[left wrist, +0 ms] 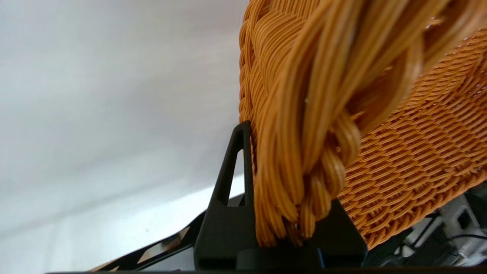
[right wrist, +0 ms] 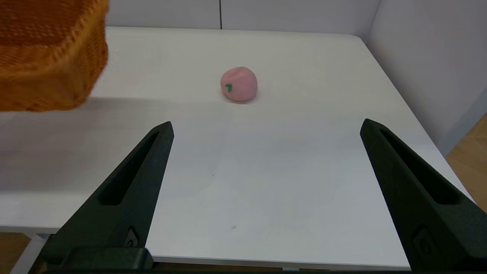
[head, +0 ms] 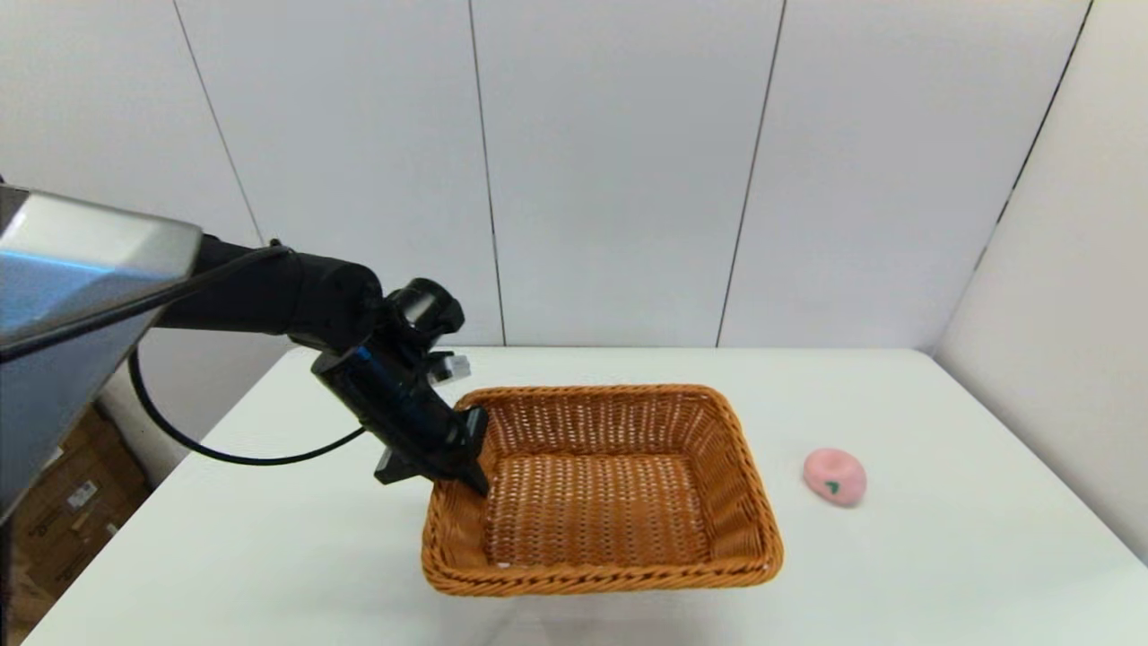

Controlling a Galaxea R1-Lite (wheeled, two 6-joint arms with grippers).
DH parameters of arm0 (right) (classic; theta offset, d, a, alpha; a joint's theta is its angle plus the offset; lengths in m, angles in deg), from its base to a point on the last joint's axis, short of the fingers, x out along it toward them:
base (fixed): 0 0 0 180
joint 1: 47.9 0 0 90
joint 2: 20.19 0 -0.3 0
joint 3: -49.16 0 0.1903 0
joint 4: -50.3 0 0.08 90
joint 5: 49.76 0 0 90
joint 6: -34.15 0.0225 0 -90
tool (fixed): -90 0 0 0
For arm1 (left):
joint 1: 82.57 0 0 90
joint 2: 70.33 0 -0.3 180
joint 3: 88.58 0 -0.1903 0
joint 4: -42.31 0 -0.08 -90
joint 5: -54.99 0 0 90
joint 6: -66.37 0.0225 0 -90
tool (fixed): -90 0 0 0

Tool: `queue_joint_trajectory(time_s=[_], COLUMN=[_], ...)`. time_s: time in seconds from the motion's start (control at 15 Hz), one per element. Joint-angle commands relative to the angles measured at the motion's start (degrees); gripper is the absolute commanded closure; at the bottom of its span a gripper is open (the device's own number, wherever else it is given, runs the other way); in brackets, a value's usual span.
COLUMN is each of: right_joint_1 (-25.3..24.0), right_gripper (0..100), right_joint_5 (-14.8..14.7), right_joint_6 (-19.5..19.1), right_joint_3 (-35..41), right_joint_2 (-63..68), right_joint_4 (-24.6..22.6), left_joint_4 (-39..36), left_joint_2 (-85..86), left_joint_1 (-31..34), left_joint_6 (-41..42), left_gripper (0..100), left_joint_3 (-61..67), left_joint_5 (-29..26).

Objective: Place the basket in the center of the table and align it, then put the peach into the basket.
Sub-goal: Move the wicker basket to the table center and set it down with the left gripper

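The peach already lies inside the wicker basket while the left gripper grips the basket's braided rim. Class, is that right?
Not quite. The peach lies on the white table, to the robot's right of the wicker basket, not inside it; the head view shows this. The left gripper does grip the basket's braided rim.

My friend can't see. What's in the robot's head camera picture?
The robot's left gripper holds the left rim of an empty orange-brown wicker basket on a white table. A small pink peach lies on the table to the basket's right.
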Motion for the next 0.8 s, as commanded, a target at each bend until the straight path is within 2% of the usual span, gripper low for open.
queue_joint_trajectory(time_s=[0.07,0.33,0.4,0.6,0.8], right_joint_1=[0.0,0.0,0.0,0.0,0.0], right_gripper=[0,0,0,0,0], right_joint_5=[0.0,0.1,0.1,0.1,0.1], right_joint_6=[-0.1,-0.1,-0.1,-0.1,-0.1], right_joint_3=[0.0,-0.2,-0.2,-0.2,-0.2], right_joint_2=[0.0,0.1,0.1,0.2,0.1], right_joint_4=[0.2,0.8,0.8,0.8,0.8], left_joint_4=[1.1,2.2,2.9,3.0,3.1], left_joint_2=[-6.9,-9.1,-9.4,-9.8,-9.0], left_joint_1=[-1.4,-1.5,-1.6,-1.7,-1.1], left_joint_6=[-0.4,-0.6,-0.6,-0.6,-1.2], left_gripper=[100,100,0,0,0], left_joint_3=[-4.4,-6.7,-7.1,-7.5,-8.7], left_joint_5=[2.3,3.0,3.2,3.6,6.6])
